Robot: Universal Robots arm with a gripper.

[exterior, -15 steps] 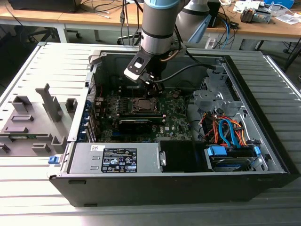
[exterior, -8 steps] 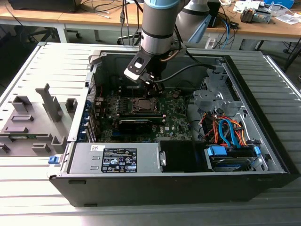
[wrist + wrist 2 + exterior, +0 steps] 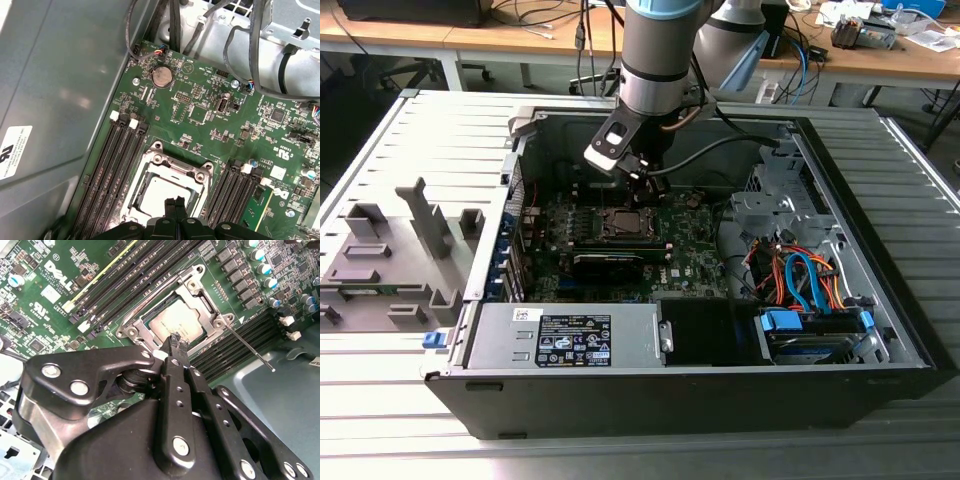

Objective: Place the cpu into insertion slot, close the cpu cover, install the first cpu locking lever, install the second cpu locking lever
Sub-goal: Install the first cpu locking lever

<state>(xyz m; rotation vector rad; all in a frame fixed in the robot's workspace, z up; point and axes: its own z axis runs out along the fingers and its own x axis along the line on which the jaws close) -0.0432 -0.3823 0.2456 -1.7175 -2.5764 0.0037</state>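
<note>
green mobo [image 3: 210, 95], silvery framed cpu cover [image 3: 176, 163] over matte cpu [image 3: 175, 322], black pincer [image 3: 177, 343] clenched

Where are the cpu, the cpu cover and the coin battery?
cpu [image 3: 175, 320]: second wrist view, middle of its silver top.
cpu cover [image 3: 136, 192]: first wrist view, one side of its frame.
coin battery [image 3: 162, 76]: first wrist view, its round face.
</note>
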